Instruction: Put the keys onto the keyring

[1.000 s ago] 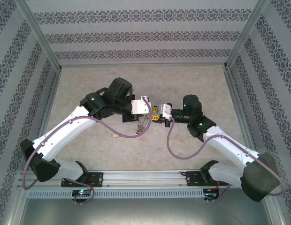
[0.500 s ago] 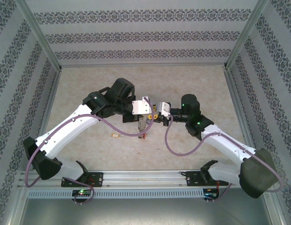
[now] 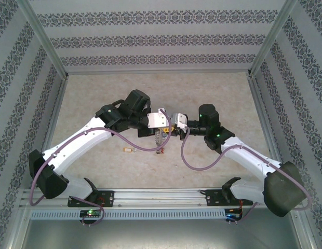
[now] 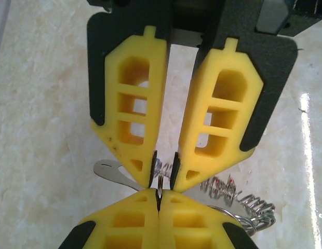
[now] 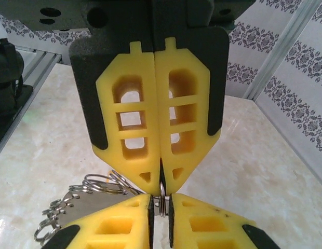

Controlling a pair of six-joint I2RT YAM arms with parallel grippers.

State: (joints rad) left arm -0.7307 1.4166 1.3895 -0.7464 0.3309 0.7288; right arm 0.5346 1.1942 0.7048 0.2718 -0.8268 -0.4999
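Enclosure: patterned walls (image 3: 161, 39) on three sides, pale marbled table (image 3: 98, 93) beneath. Left arm (image 3: 78, 140) and right arm (image 3: 249, 155) meet mid-table, tools nose to nose on a left–right line. Left tool (image 4: 162, 176) is clenched on the keyring (image 5: 162, 203). Right tool (image 5: 161, 188) is part open around the same thin wire, tip against tip. Which stretch of the loop the left tool pinches: cannot tell. Threaded keys (image 5: 80, 202) hang bunched just beneath the meeting point. One loose key (image 3: 127, 150), pale tag, lies flat on the table toward the near edge, nearer the left arm, long axis roughly left–right. Judgement: right tool must leave the wire to fetch it.
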